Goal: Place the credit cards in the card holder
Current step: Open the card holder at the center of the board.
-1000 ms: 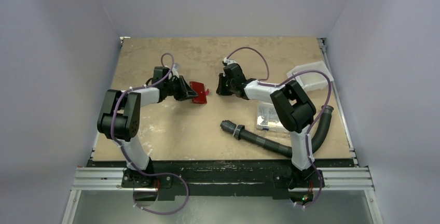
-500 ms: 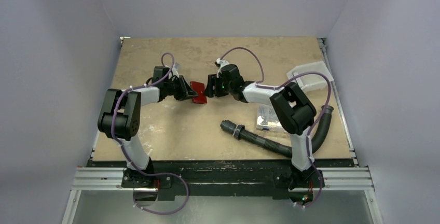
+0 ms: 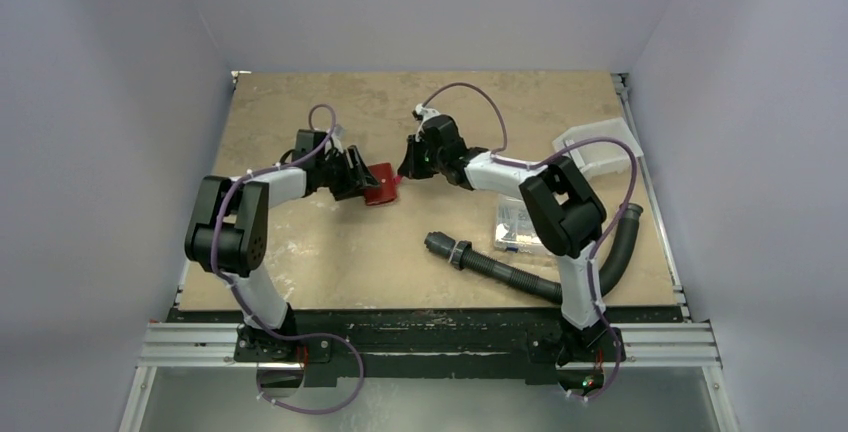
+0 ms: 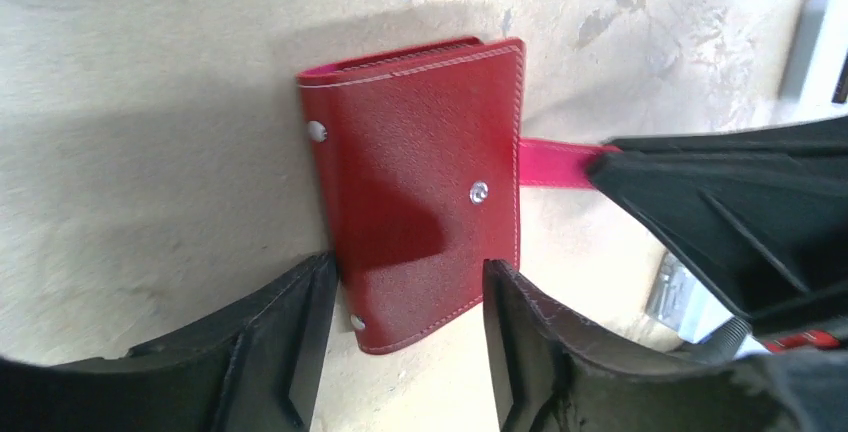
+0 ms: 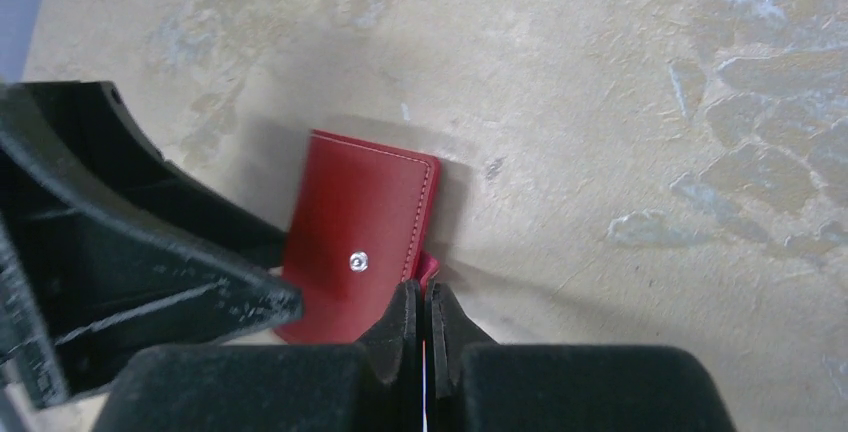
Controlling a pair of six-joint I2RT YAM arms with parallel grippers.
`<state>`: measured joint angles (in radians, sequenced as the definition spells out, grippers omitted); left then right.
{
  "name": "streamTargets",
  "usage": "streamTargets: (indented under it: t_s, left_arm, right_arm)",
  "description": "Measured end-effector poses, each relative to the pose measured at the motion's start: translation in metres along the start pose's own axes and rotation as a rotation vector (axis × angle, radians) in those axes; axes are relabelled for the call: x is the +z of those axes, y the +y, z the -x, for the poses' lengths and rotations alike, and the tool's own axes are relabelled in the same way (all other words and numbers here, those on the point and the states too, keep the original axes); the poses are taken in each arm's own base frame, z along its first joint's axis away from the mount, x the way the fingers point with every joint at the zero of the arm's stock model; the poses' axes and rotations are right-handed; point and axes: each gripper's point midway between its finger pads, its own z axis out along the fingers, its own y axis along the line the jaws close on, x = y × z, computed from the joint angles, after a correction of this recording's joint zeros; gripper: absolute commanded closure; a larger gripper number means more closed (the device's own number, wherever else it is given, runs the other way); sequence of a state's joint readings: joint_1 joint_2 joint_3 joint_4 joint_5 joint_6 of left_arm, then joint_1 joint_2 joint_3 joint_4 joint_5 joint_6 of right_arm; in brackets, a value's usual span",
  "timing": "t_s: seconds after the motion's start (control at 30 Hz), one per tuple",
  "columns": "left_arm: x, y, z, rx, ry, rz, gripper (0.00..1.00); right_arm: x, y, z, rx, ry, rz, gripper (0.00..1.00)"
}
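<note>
Pinching the pink-red tab (image 4: 556, 161) between fully closed fingers, right gripper (image 5: 421, 300) sits at the right side of the holder (image 4: 420, 192); the tab sticks out sideways from the holder's edge and ends in those fingertips. Left gripper (image 4: 408, 274) has jaws apart: one black finger (image 4: 270, 352) is just beside the holder's left edge, the other overlaps its right part near the lower corner, and nothing is clamped. Cannot tell if either pad touches the leather. Holder is folded shut on the table (image 3: 300, 242), stitched red face up, three small silver studs showing, pink lining visible along its far edge. In the top view the holder is left of table centre, between the two gripper tips, with both arms reaching in toward each other from their bases at the near edge. Well apart to the right are a clear box (image 3: 520, 224) beside the right arm's elbow and a white tray (image 3: 597, 152) at the right edge. A black ribbed hose (image 3: 500, 270) lies across the near-right part of the table, curving up by the right edge
</note>
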<state>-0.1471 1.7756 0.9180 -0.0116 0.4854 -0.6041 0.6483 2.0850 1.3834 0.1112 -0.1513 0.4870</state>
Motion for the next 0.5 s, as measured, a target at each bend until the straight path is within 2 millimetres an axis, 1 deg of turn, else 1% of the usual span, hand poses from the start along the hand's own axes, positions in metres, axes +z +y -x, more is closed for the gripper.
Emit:
streamTargets:
  t_s: [0.1, 0.17, 0.2, 0.27, 0.3, 0.37, 0.43, 0.5]
  left_arm:
    - [-0.010, 0.002, 0.007, 0.017, -0.033, 0.037, 0.35]
    - [-0.018, -0.001, 0.014, 0.028, -0.062, 0.034, 0.31]
    - [-0.022, -0.002, 0.017, 0.030, -0.077, 0.031, 0.23]
    - [-0.032, -0.004, 0.022, 0.033, -0.102, 0.023, 0.11]
    - [-0.035, -0.005, 0.023, 0.038, -0.110, 0.017, 0.08]
    - [-0.040, -0.013, 0.024, 0.051, -0.129, -0.020, 0.05]
    - [-0.043, -0.024, 0.024, 0.078, -0.140, -0.052, 0.06]
    - [-0.043, -0.036, 0.021, 0.114, -0.139, -0.070, 0.11]
  right_arm:
    - [-0.015, 0.012, 0.008, 0.001, 0.006, 0.025, 1.00]
    - [-0.027, 0.025, 0.019, -0.005, -0.010, 0.062, 1.00]
    - [-0.033, 0.031, 0.026, -0.009, -0.022, 0.080, 1.00]
    - [-0.043, 0.042, 0.036, -0.016, -0.041, 0.114, 1.00]
    - [-0.046, 0.047, 0.039, -0.018, -0.047, 0.128, 1.00]
    - [-0.049, 0.053, 0.042, -0.017, -0.048, 0.156, 1.00]
    - [-0.049, 0.056, 0.039, -0.010, -0.036, 0.172, 1.00]
    - [-0.048, 0.057, 0.036, -0.003, -0.025, 0.182, 1.00]
